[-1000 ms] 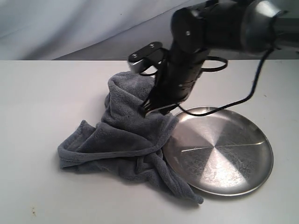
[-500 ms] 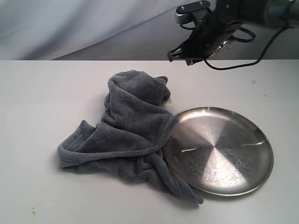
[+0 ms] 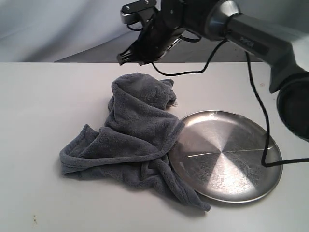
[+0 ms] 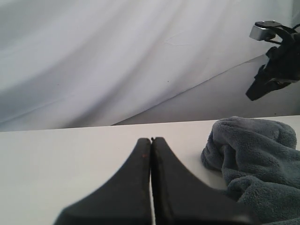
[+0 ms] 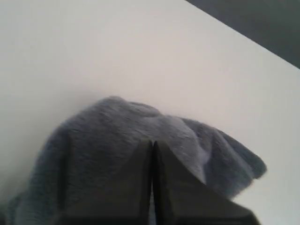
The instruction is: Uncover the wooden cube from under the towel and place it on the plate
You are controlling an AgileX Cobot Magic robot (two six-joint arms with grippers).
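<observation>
R gripper (image 3: 129,58) lifted off towel (image 3: 140,130), now above its far edge, closed, empty; cube still hidden, no progress.

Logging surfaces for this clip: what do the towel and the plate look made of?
The towel: likely fleece, grey-blue, matte; thick plush pile and limp folds. The plate: apparently metal, silver, brushed and shiny; radial streaks and reflections.

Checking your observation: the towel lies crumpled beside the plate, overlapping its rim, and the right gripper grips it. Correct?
No. The exterior view shows the right gripper hanging above the towel, gripping nothing; the towel does overlap the plate's rim.
</observation>
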